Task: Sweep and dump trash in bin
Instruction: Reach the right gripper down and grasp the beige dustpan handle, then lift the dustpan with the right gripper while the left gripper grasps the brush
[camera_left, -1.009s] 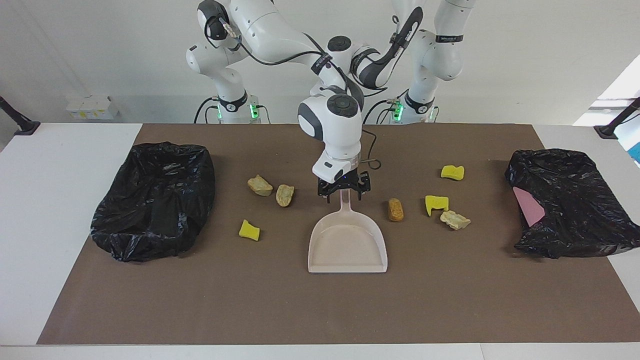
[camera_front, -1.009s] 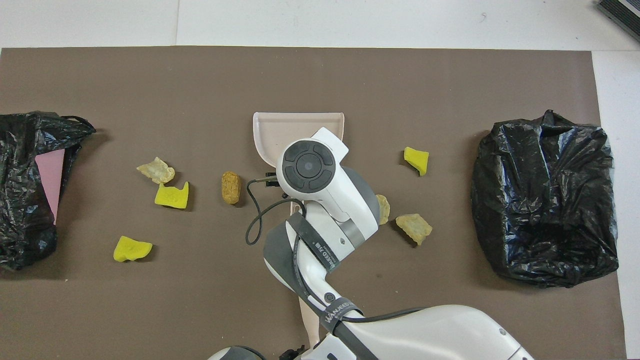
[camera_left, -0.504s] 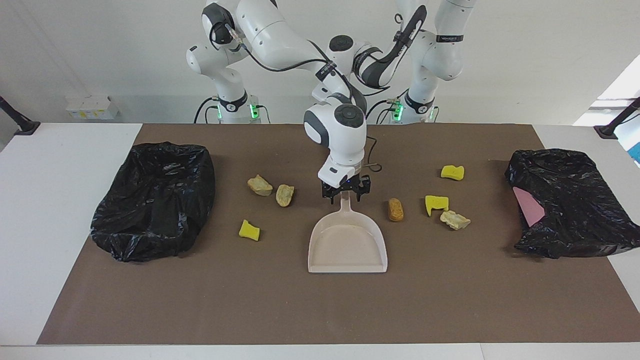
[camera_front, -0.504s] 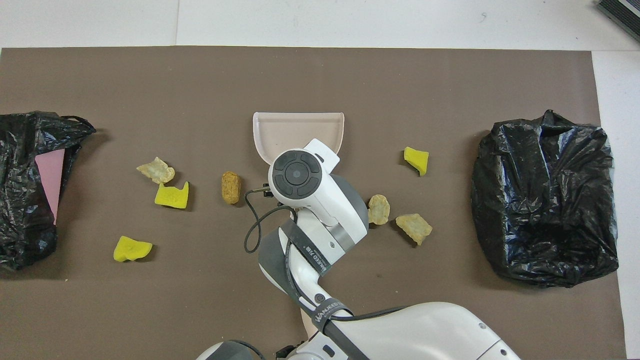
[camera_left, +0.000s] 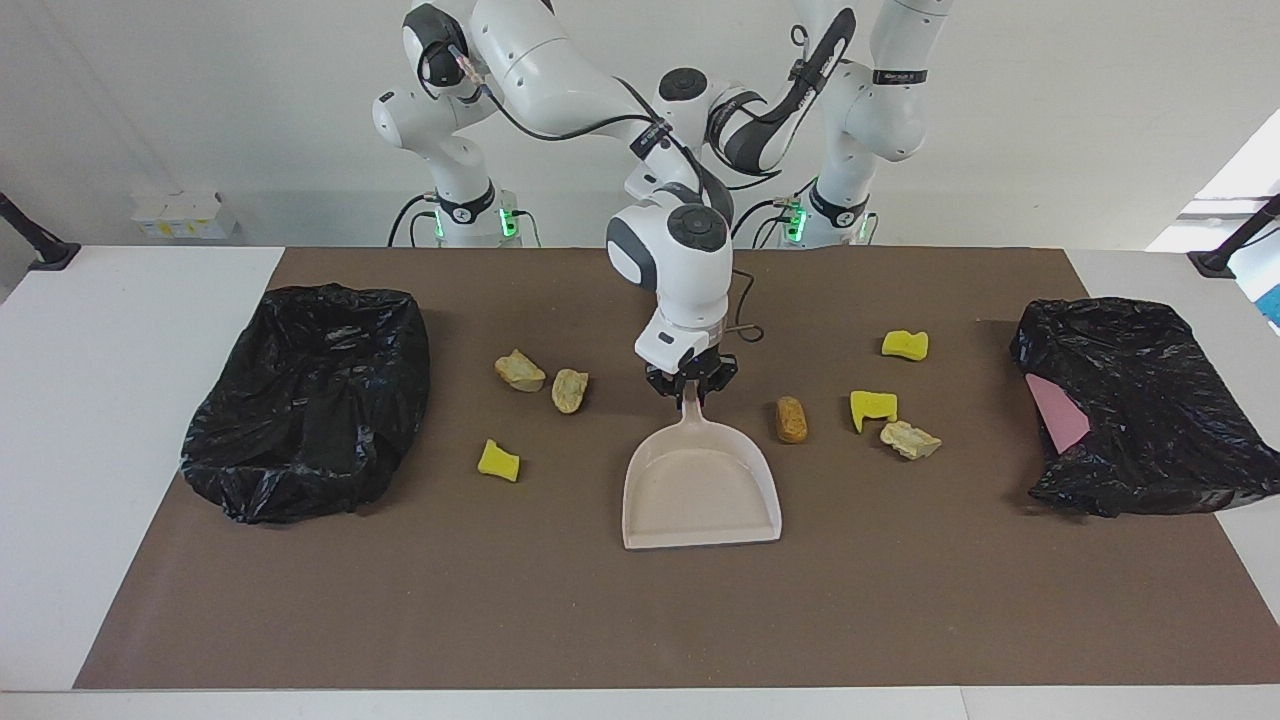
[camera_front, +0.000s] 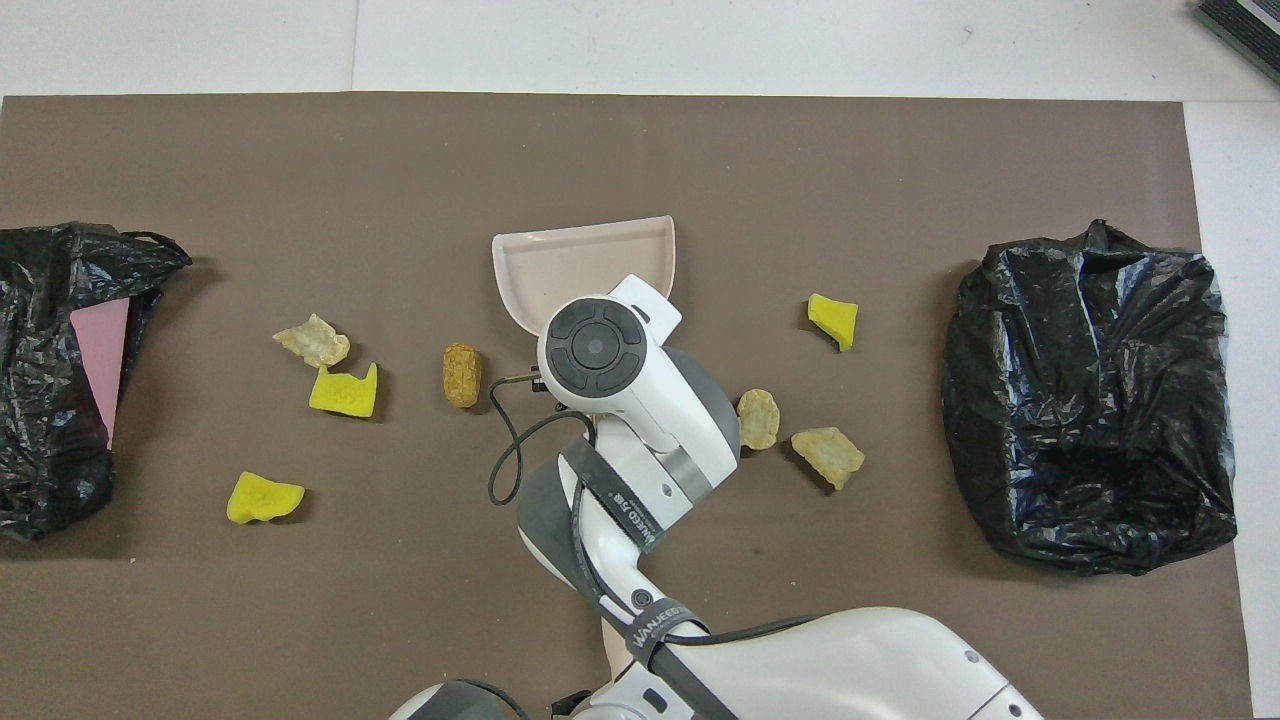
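Observation:
A pale pink dustpan (camera_left: 700, 490) lies on the brown mat, mouth away from the robots. My right gripper (camera_left: 690, 385) is shut on its handle; in the overhead view the right wrist covers that grip and only the dustpan (camera_front: 585, 265) shows. Trash lies on both sides: beige chunks (camera_left: 520, 370) (camera_left: 569, 390) and a yellow bit (camera_left: 498, 460) toward the right arm's end. A brown lump (camera_left: 791, 419), yellow bits (camera_left: 873, 408) (camera_left: 904, 345) and a beige chunk (camera_left: 909, 439) lie toward the left arm's end. The left gripper is hidden by the right arm.
A bin lined with a black bag (camera_left: 310, 400) stands open at the right arm's end of the mat. A second black bag (camera_left: 1140, 400) with something pink (camera_left: 1058, 420) in it sits at the left arm's end. A pale stick (camera_front: 612, 650) pokes out under the right arm.
The right gripper's fingers have closed on the dustpan's handle. The pan has turned a little, its mouth swinging toward the left arm's end. The scraps have not moved.

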